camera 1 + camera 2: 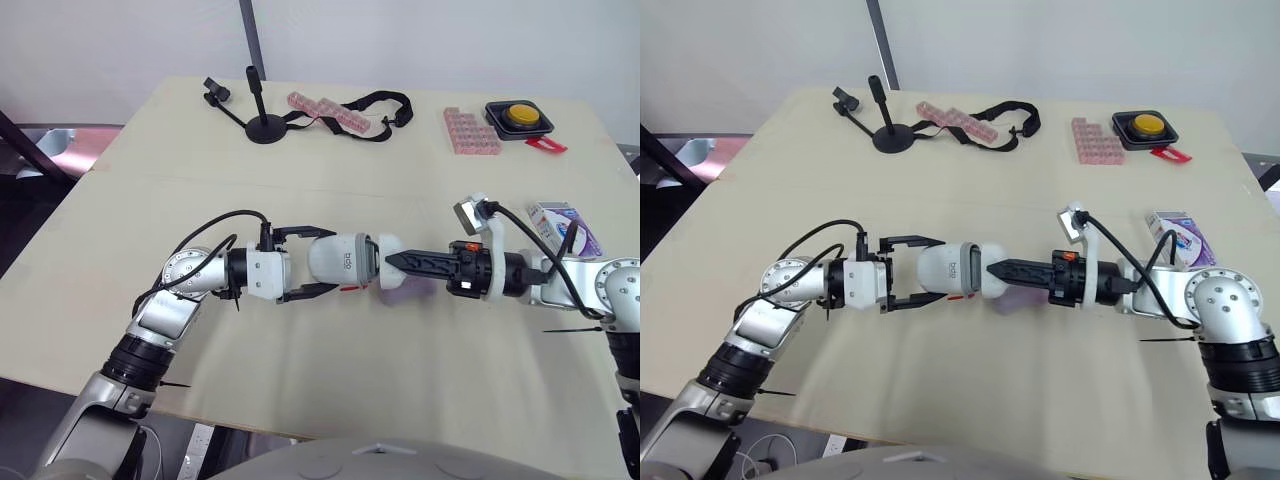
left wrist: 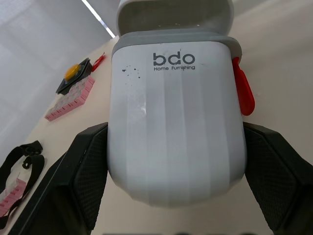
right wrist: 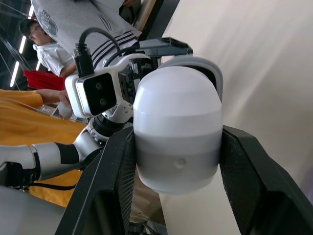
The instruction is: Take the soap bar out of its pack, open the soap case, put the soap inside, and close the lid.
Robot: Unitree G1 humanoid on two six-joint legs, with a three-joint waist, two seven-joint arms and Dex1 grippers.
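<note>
The white soap case (image 1: 338,262), marked "bdo", lies on its side just above the table's middle. My left gripper (image 1: 325,261) is shut on its body, one finger (image 2: 85,171) on each flank. From the other side my right gripper (image 1: 396,264) is shut on the case's rounded lid end (image 3: 176,112), which sits between both pads. A pale lilac patch (image 1: 1015,298) shows under the lid; I cannot tell what it is. The purple-and-white soap pack (image 1: 563,226) lies on the table beside my right forearm.
At the far side stand a black stand (image 1: 262,120), a black strap (image 1: 378,108), two pink trays (image 1: 328,110) (image 1: 470,132) and a yellow button box (image 1: 520,118). People (image 3: 49,54) show behind the left arm in the right wrist view.
</note>
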